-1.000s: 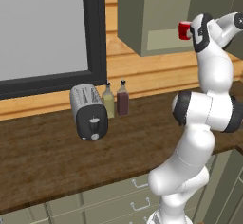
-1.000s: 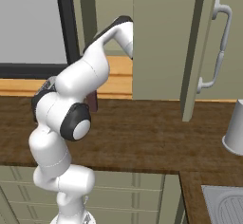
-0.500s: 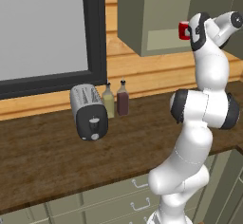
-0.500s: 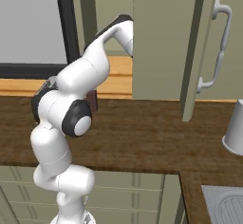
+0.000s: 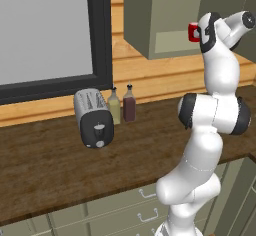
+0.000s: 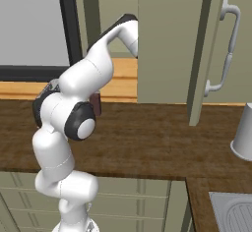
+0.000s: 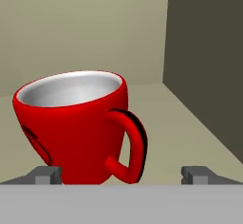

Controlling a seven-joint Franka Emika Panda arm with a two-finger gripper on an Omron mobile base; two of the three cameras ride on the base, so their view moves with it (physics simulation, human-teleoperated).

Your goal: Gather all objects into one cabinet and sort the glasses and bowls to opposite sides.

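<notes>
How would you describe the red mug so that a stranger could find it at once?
Look up at the olive wall cabinet above the wooden counter. The red mug stands on its pale shelf, just before the open gripper. It is glossy red, silvery inside, with one looped handle.

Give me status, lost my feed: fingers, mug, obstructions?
Fingers open, short of the red mug, which is ahead and to the left, no grip. Mug upright on the cabinet shelf. Nothing in the way.

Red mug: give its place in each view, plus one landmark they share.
Left base view: red mug at upper right, on the cabinet shelf beside the arm's wrist.
Right base view: not in it.
Hand view: red mug left of centre, close before the open gripper.
Shared landmark: the olive cabinet.
</notes>
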